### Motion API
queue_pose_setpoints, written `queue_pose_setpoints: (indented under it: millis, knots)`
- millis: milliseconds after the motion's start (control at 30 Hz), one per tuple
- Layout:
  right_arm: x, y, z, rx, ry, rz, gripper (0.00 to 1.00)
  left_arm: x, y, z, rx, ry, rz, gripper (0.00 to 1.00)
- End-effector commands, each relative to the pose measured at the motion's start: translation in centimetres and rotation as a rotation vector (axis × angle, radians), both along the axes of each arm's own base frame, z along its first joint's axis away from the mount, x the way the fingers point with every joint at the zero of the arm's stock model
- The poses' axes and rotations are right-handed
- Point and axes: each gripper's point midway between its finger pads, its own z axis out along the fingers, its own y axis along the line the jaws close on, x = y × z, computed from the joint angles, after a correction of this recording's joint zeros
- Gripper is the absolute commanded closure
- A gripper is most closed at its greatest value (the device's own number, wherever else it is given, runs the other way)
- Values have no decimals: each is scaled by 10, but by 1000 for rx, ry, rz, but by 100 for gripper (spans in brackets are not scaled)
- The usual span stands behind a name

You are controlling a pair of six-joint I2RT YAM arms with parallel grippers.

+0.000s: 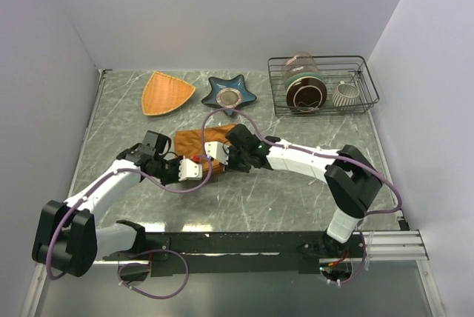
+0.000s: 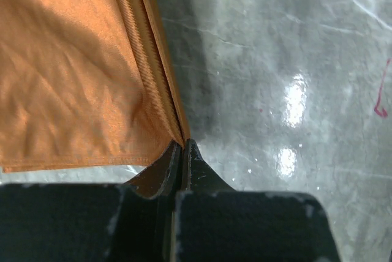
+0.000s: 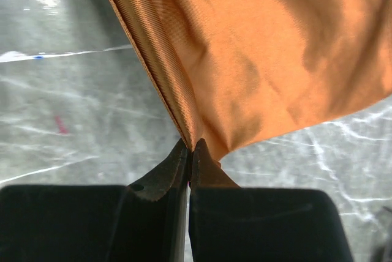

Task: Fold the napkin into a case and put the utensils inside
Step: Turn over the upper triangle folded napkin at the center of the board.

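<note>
Surface: grey marbled table point(image 1: 281, 191) gleaming, pale walls point(image 1: 222, 6) enclosing it.
Cloth: napkin point(image 1: 194, 139) lying just before star dish point(image 1: 229, 95).
Claws: left gripper point(image 2: 182, 145), right gripper point(image 3: 191, 149) each clamping napkin's corner, jaws fully together.

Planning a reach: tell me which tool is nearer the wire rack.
Right. The right tool, pinching the napkin, sits below-left of the wire rack; the left tool pinches it farther left.
</note>
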Motion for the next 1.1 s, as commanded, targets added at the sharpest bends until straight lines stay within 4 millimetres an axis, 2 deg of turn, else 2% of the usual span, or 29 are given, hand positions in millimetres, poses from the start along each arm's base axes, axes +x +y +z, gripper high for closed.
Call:
queue_pose_setpoints:
  millis: [0, 100, 367, 400, 433, 467, 533, 567, 633, 667, 700, 767, 800, 833, 867, 900, 967, 1000, 1067]
  knots:
    - [-6, -1, 1, -24, 99, -75, 100, -19, 7, -5, 29, 12, -78, 99]
    - [-15, -1, -3, -38, 164, -84, 100, -30, 6, -8, 28, 32, -111, 99]
    - [-53, -2, -8, -36, 345, -65, 100, -53, 10, -11, 46, 92, -192, 98]
    - [-55, 1, -6, -29, 362, -64, 93, -54, 9, -9, 45, 88, -205, 92]
    - [-59, -1, -4, -35, 394, -75, 63, -56, 10, -7, 44, 90, -210, 70]
    - [-62, -1, 0, -21, 433, -90, 48, -57, 9, -4, 42, 91, -214, 59]
    - [-60, 0, 23, 29, 469, -119, 28, -55, 5, 11, 10, 88, -190, 46]
    - [-55, 5, 40, 86, 498, -141, 27, -53, 3, 19, -4, 84, -172, 45]
    - [-38, -8, 60, 139, 539, -219, 26, -42, -4, 44, -63, 60, -127, 45]
    - [-24, -7, 78, 194, 547, -260, 26, -35, -6, 51, -90, 59, -98, 45]
    - [-6, -18, 82, 235, 583, -322, 27, -23, -11, 67, -132, 50, -46, 45]
    - [24, -20, 99, 315, 589, -415, 30, -8, -20, 78, -208, 83, 10, 45]
    - [46, -26, 94, 336, 596, -478, 32, 0, -24, 86, -250, 115, 71, 45]
    - [58, -26, 93, 356, 613, -543, 33, 14, -29, 92, -287, 99, 97, 45]
    - [75, -24, 101, 388, 596, -569, 34, 25, -31, 90, -311, 129, 139, 45]
    - [85, -22, 87, 382, 625, -600, 35, 32, -33, 92, -341, 176, 212, 45]
    - [104, -19, 88, 411, 634, -658, 37, 57, -33, 94, -384, 160, 286, 45]
    - [112, -16, 77, 412, 642, -672, 37, 61, -32, 93, -401, 190, 346, 45]
    - [122, -13, 71, 427, 633, -707, 36, 80, -30, 94, -427, 166, 413, 45]
